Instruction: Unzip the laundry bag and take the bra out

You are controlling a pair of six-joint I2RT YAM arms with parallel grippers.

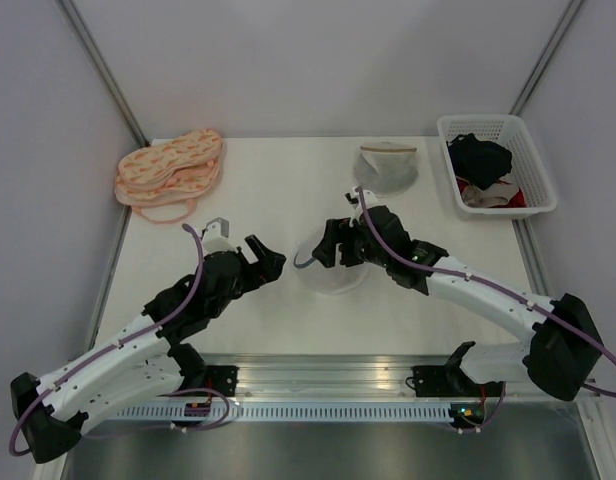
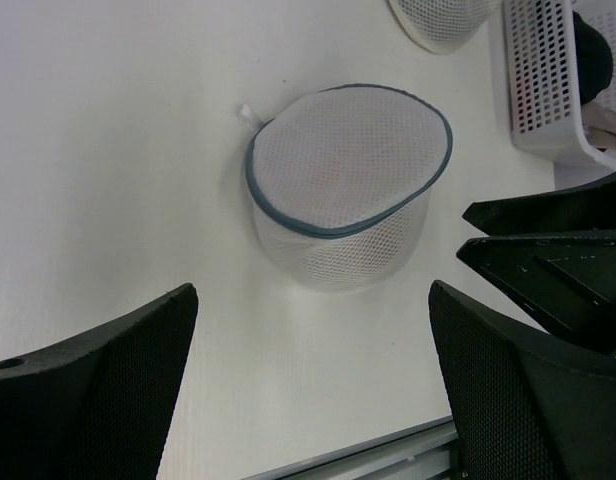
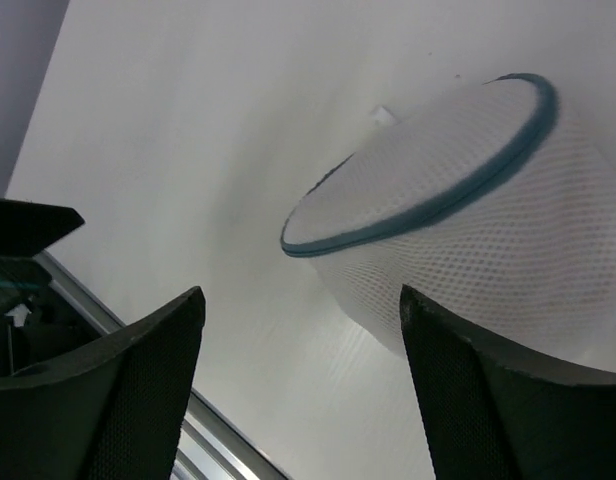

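Laundry bag (image 1: 333,280) (image 2: 343,190) (image 3: 468,250) sits on the white worktop (image 1: 258,190) between the two tools, white mesh dome, blue-grey hoop rim tilted. There is a small white tab (image 2: 248,111) at the rim on the side away from both tools. I cannot tell if the zip is open. The stack of peach patterned bras (image 1: 170,168) is far ahead and left of the left tool. The left tool (image 1: 267,257) (image 2: 310,290) has jaws spread wide with nothing held, and the bag is just ahead of its tips, not touching. The right tool (image 1: 333,250) (image 3: 300,295) also has jaws spread wide and empty. It is held up beside the bag. The bag is ahead of it and toward its right finger, and in the left wrist view a strip of worktop shows between the two. A second mesh bag (image 1: 388,166) is well beyond the right tool. The white basket (image 1: 533,190) of dark clothes is far beyond it, off to its right, at the worktop corner.
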